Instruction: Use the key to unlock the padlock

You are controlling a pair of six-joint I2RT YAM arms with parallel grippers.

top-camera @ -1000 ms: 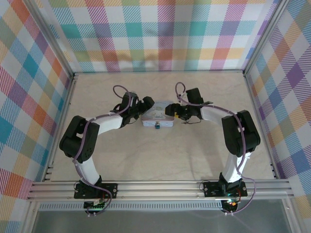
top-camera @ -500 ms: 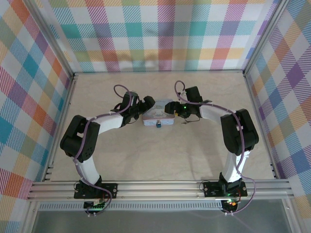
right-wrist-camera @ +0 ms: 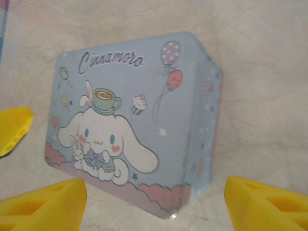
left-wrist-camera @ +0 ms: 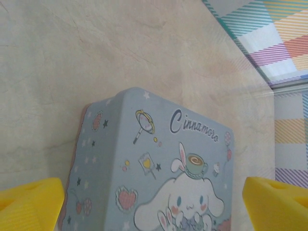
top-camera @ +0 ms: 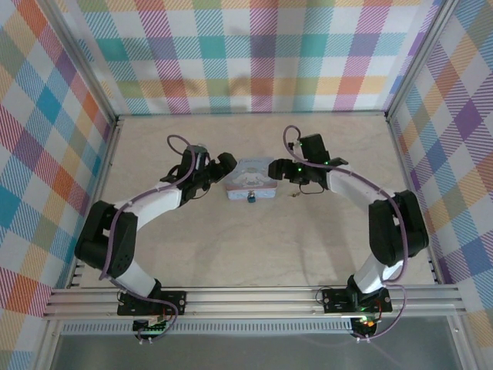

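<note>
Basically looks unstarted: left gripper (top-camera: 224, 164) and right gripper (top-camera: 275, 169) jaws gaping empty either side of the tin (top-camera: 250, 174) mid-frame, padlock (top-camera: 250, 199) at its lower edge, what seems the key (top-camera: 295, 196) loose on the table (top-camera: 231, 247) lower right of it, pickup, insertion and turn all left.

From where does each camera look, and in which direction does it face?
Top external: above and behind the bases, looking down on the table; both arms show, left claw and right claw flanking the pale-blue cartoon tin.
Left wrist: on the left arm, facing the tin; own yellow fingertips show.
Right wrist: on the right arm, facing the tin; own yellow fingertips show.
All three share the tin.
</note>
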